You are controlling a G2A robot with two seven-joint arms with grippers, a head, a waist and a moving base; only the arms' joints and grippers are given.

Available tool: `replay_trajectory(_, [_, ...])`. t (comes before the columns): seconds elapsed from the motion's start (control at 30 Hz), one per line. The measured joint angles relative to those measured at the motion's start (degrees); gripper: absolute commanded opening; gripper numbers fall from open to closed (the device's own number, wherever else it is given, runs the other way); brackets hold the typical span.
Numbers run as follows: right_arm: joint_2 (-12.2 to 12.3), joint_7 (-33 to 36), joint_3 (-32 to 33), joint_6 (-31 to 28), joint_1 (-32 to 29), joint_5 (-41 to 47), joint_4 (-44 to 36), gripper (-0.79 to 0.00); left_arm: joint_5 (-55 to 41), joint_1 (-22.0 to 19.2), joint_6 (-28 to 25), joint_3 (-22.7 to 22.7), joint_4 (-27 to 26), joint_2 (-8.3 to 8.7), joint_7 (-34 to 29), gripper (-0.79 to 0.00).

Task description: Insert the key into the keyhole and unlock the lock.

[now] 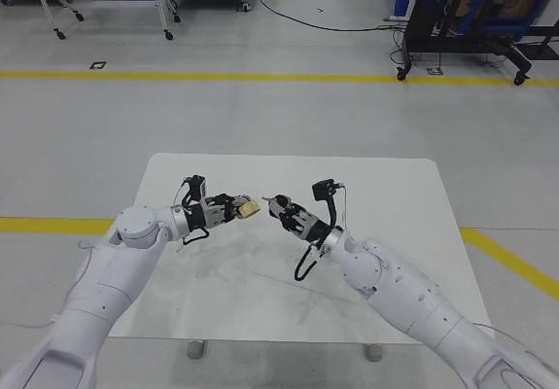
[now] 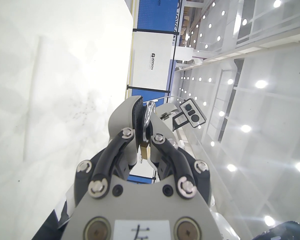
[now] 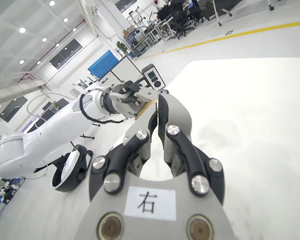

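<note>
Our right gripper has its fingers pressed together. In the top view a thin sliver, the key, pokes from its tip. Just beside it is the brass padlock, clamped between the fingers of our left gripper. We cannot tell whether they touch. Both are held above the white table, near its middle.

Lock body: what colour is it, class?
The lock is brass-gold; the top view shows it best.
</note>
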Motion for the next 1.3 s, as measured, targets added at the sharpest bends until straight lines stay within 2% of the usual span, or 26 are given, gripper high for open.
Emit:
replay_trajectory(0.13, [0.5, -2.4, 1.7, -1.7, 0.9, -10.7, 1.2, -0.785, -3.0, 0.0, 5.7, -0.9, 0.7, 0.02, -2.1, -0.785])
replay_trajectory(0.27, [2.3, -3.4, 2.5, 5.1, -0.9, -31.6, -5.7, -0.785, -4.1, -0.7, 10.3, -0.7, 1.7, -0.11, -4.2, -0.785])
replay_trajectory(0.4, [4.5, 1.0, 3.0, 5.9, -4.7, -52.2, -15.6, -0.785, -3.2, -1.3, 12.9, 0.4, 2.6, -0.57, -4.0, -0.785])
replay_trajectory(0.6, [5.9, 9.5, 3.0, 6.7, -8.8, -69.9, -24.8, -0.785, -3.3, -1.9, 13.4, 1.4, 3.7, -1.31, -2.6, -0.785])
replay_trajectory(0.83, [5.5, 14.8, 2.0, 9.1, -10.4, -76.8, -28.3, -0.785, -2.1, -2.3, 14.4, 2.8, 4.3, -1.98, -2.4, -0.785])
replay_trajectory(1.3, [3.2, 22.0, -0.3, 11.5, -8.8, -81.7, -27.2, -0.785, -0.2, -3.5, 15.0, 4.1, 5.9, -2.84, -4.0, -0.785])
